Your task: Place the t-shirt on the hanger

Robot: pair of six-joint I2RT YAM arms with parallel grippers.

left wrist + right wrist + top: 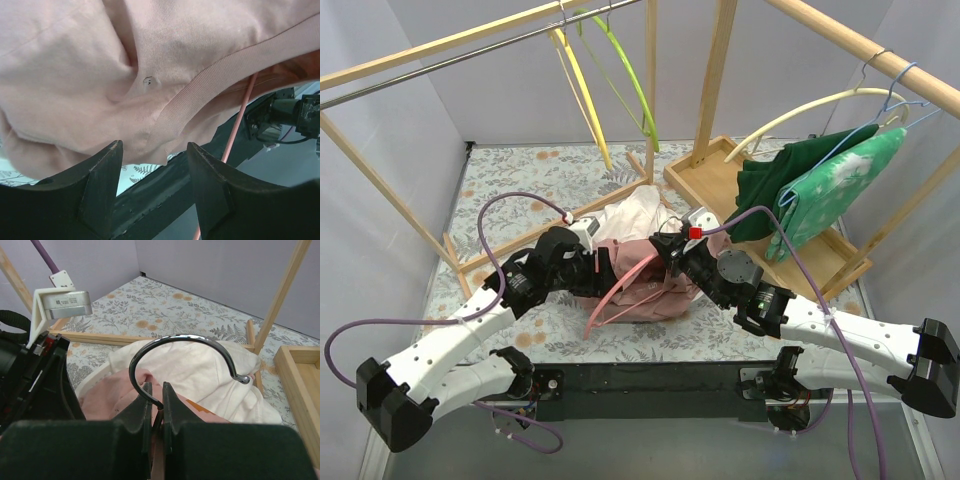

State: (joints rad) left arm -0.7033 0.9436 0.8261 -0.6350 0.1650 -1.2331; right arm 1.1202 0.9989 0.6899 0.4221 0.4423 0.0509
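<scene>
The pink t-shirt [655, 300] lies bunched in the middle of the table, partly on a white garment [630, 215]. The thin pink hanger [618, 290] arcs across the shirt's front. My right gripper [672, 250] is shut on the hanger at the base of its metal hook [185, 340]; in the right wrist view the jaws [155, 390] pinch the neck, with pink shirt [110, 395] below. My left gripper [595, 265] is at the shirt's left side. In the left wrist view it [155, 150] is open, and the shirt's ribbed collar [200, 95] hangs just past the fingertips. The hanger's rod [240, 120] runs on the right.
A yellow hanger [582, 85] and a green hanger [630, 75] hang from the rail at the back. Green garments [820, 185] hang on the right rail above a wooden tray [715, 165]. A wooden frame bar [555, 225] lies behind the clothes.
</scene>
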